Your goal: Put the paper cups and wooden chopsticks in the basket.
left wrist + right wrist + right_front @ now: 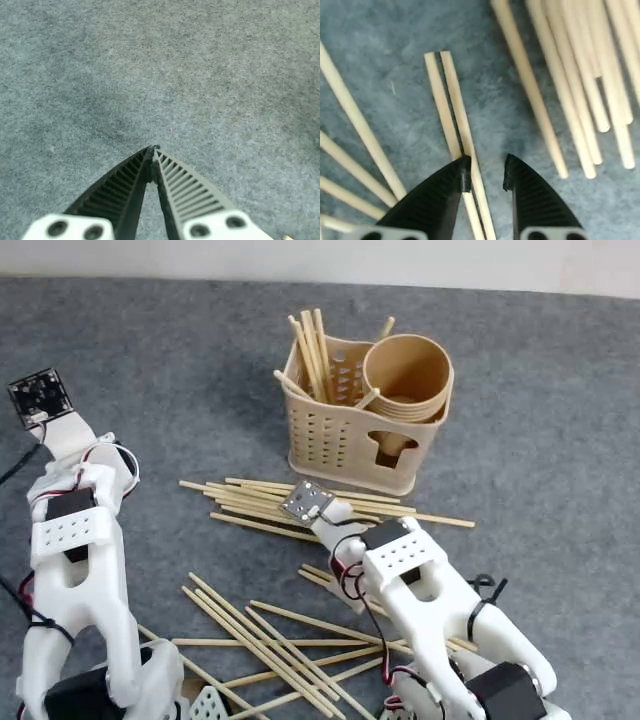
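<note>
Two chopsticks [458, 100] under right claw [486, 172], parted, empty — left claw [152, 149] pinched empty over carpet [150, 60]

the left arm [75, 560] rises from the near left corner of the table [560, 390] and stretches along the left edge toward the far side, with its wrist camera board [40, 395] at the far tip. the left gripper [152, 148] points down at the table, its two ribbed black fingers [185, 192] pressed together at the tips. the right arm [420, 580] comes from the near edge, right of the middle, and leans toward the table's centre, its wrist board [307, 502] at the front end. the right gripper [486, 172] hangs low over the table, its smooth black fingers [532, 200] parted by a narrow gap.
</note>
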### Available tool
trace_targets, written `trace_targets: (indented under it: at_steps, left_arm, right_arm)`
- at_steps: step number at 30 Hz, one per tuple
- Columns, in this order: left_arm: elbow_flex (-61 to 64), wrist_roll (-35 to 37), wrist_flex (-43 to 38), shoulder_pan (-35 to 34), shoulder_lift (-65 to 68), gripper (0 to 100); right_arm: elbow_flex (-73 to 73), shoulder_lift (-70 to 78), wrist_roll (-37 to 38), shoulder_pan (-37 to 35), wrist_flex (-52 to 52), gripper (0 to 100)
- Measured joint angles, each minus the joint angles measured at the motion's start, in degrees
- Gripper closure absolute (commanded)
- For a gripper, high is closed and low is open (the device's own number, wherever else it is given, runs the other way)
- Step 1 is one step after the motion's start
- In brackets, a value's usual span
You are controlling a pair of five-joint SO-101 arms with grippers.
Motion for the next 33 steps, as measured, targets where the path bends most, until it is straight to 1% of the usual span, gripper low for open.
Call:
trace_targets:
  at_steps: [10, 16, 26, 30, 33]
  left_arm:
    - [0.0, 0.0, 0.0, 0.0, 0.0, 99]
    - [0.0, 0.0, 0.0, 0.0, 0.0, 99]
    - [0.0, 0.0, 0.0, 0.0, 0.0, 99]
    - [0.0, 0.0, 0.0, 0.0, 0.0, 99]
    - [0.0, 0.0, 0.0, 0.0, 0.0, 99]
  right_arm:
    - [0.1, 0.1, 0.0, -0.2, -0.8, 90.6]
    - [0.1, 0.1, 0.0, -4.3, 2.1, 90.6]
    - [0.1, 0.4, 0.0, -4.7, 1.7, 91.0]
    - [-0.9, 4.6, 0.0, -4.7, 0.4, 99.8]
    - [-2.0, 7.8, 0.0, -4.6, 0.3, 99.3]
